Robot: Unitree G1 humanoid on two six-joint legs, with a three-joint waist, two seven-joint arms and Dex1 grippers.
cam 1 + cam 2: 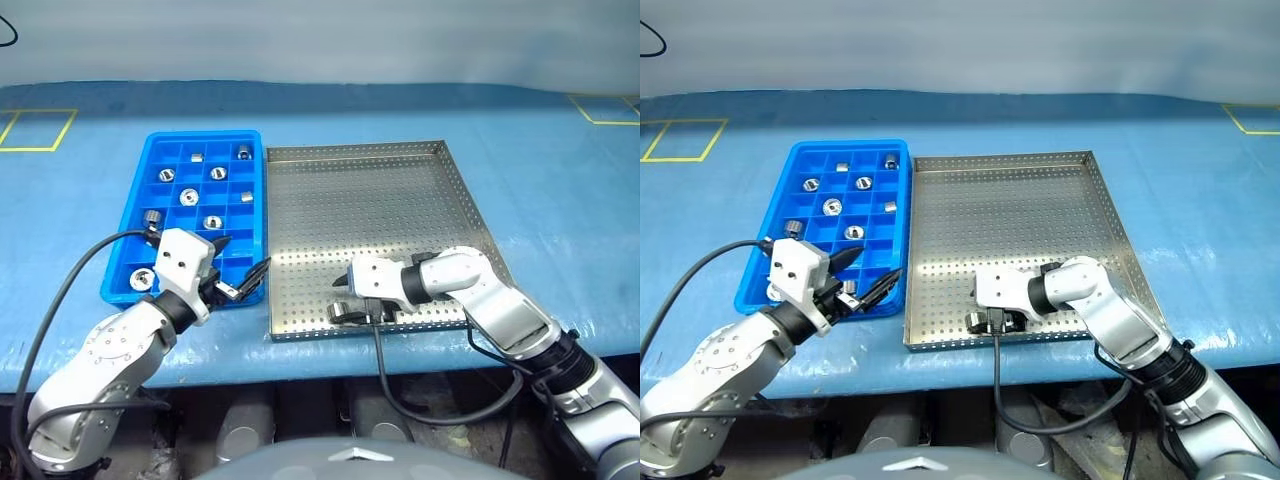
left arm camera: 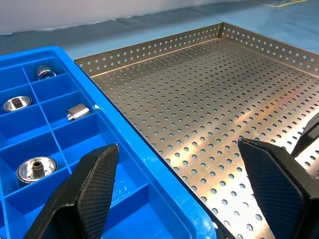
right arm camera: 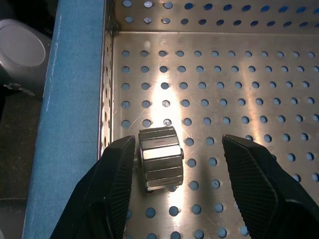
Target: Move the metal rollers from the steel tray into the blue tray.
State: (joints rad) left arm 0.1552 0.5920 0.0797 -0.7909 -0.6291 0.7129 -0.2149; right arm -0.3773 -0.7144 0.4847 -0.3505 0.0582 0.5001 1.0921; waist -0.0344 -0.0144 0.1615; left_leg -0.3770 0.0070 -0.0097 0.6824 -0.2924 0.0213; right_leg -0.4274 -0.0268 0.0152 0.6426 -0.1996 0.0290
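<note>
Between the part-open, empty jaws of the right gripper (image 3: pixel 177 191), hard against one finger (image 3: pixel 117 184) with a gap to the other: last of the metal rollers (image 3: pixel 159 165) on the steel tray (image 3: pixel 239 89), near its front corner. Best to centre over it before closing, so both pads meet its ends evenly. Lying on its side, axis running jaw to jaw; left gripper (image 2: pixel 192 191) likewise spread and empty, straddling the blue tray (image 2: pixel 149 169) rim.

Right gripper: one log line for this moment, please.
right gripper: open, straddling roller | steel tray: near corner | left gripper: open, over blue tray edge
</note>
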